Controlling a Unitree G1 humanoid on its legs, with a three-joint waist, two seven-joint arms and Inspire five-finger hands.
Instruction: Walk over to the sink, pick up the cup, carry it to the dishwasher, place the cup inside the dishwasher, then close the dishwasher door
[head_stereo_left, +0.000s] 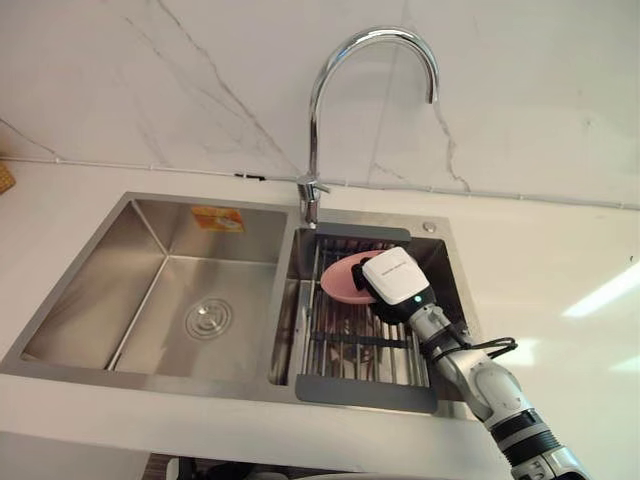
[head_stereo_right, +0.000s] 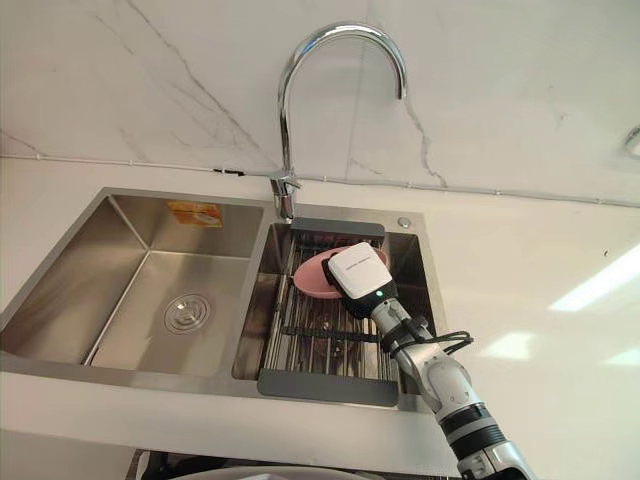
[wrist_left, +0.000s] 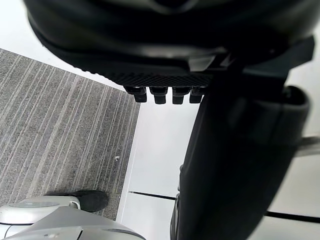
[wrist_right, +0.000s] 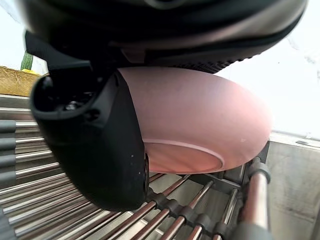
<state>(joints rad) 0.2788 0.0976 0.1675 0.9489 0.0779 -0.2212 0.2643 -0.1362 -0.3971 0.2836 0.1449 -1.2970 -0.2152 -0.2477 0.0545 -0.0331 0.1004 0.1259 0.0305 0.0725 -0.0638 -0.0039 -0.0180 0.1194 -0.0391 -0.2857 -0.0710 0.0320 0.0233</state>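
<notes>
Fingers of the right hand (head_stereo_left: 392, 280) hidden beyond the pink cup (wrist_right: 200, 120), thumb (wrist_right: 95, 145) on its wall; whether they grip, I cannot tell; cup at the rack's (head_stereo_left: 345, 352) far edge; likely light, stiff, slick; pinch across the rim; left hand (wrist_left: 165, 50) relaxed, empty.

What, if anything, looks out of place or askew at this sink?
The pink cup lies on its side on the rack in the right sink basin, with the right hand on it. Nothing looks spilled or damaged.

A white marble wall (head_stereo_left: 540, 90), veined in grey, rises at the far side of the white countertop (head_stereo_left: 560, 250) before me, where streaks of light (head_stereo_left: 600, 292) gleam at the right. Down at my left, grey striped carpet (wrist_left: 55, 135) covers the floor.
</notes>
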